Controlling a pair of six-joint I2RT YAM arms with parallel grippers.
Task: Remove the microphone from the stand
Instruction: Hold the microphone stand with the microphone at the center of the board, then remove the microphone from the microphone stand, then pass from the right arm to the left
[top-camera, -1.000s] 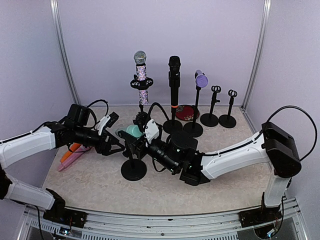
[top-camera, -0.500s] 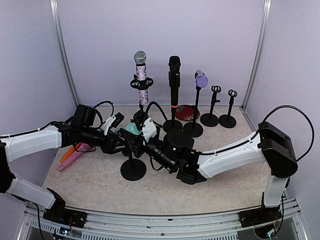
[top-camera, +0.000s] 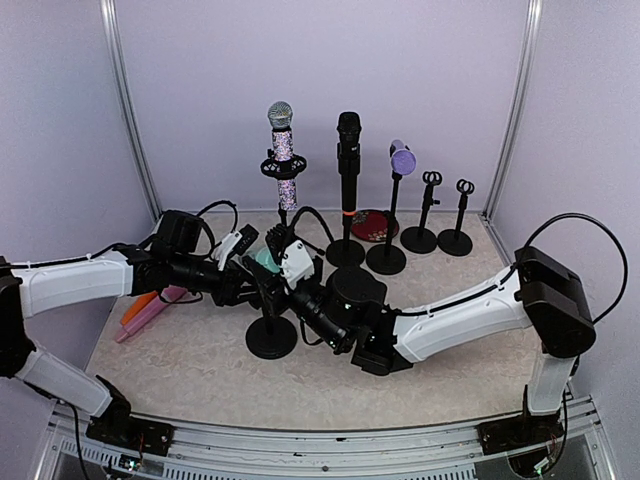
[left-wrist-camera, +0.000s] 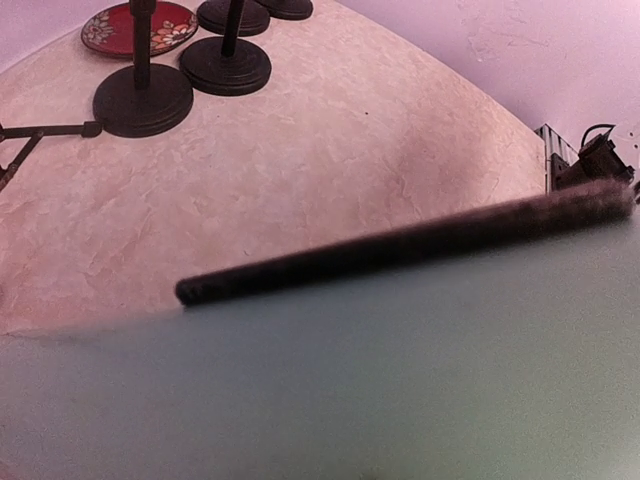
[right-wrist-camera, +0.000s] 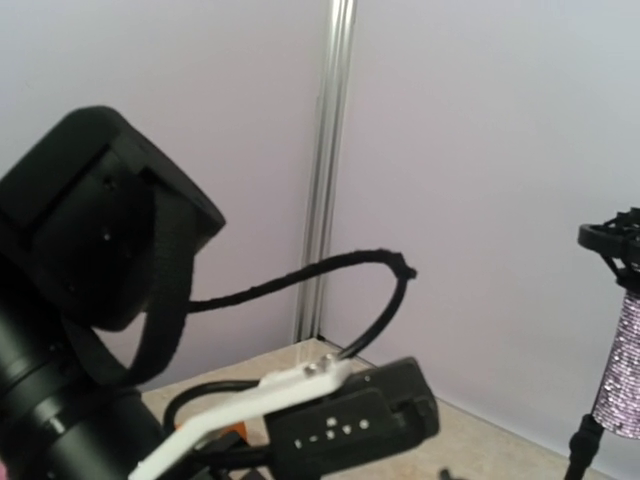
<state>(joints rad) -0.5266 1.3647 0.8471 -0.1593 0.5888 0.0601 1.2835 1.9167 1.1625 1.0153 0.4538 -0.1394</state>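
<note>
You brought the left gripper (top-camera: 244, 279) in from just left of the teal microphone (top-camera: 265, 258) until it sat right against the microphone's left side. You also kept the right gripper (top-camera: 282, 265) almost still beside the microphone, and its teal head still showed between them.

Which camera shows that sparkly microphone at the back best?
The top external view: the sparkly microphone shows whole, upright. The right wrist view catches only a sliver at the edge; the left wrist view shows none.
</note>
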